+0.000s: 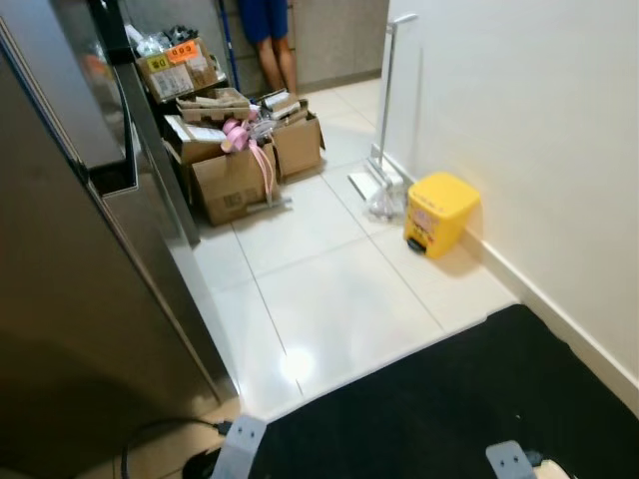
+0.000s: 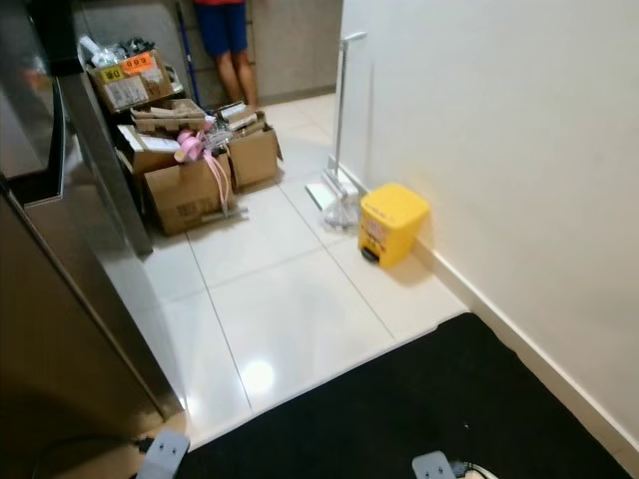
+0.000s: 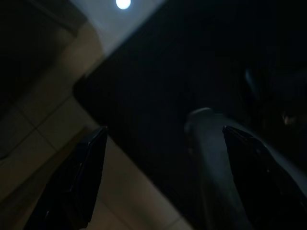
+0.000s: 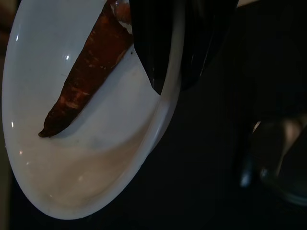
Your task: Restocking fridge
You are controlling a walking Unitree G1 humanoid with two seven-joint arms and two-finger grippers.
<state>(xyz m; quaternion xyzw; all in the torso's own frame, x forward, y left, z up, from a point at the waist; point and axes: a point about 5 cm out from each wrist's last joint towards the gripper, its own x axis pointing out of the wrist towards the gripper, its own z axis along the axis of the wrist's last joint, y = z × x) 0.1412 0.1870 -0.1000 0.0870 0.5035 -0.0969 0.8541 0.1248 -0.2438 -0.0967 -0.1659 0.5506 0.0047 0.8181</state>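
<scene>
A stainless-steel fridge (image 1: 70,299) fills the left side, its door closed, with a dark vertical strip (image 1: 150,120) along its edge. In the right wrist view my right gripper (image 4: 168,76) is shut on the rim of a white plate (image 4: 86,163), which carries a long reddish-brown vegetable (image 4: 86,81). My left gripper (image 3: 163,139) hangs open above the black mat (image 3: 158,62) with nothing between its fingers. The silver ends of both arms (image 1: 240,444) (image 1: 511,461) poke in at the bottom of the eye views.
A black mat (image 1: 449,399) covers the floor at my feet, white tiles (image 1: 319,289) beyond. Cardboard boxes (image 1: 235,175) pile up by the fridge's far end. A yellow pedal bin (image 1: 439,212) and a white long-handled tool (image 1: 384,140) stand against the right wall. A person's legs (image 1: 272,45) show at the back.
</scene>
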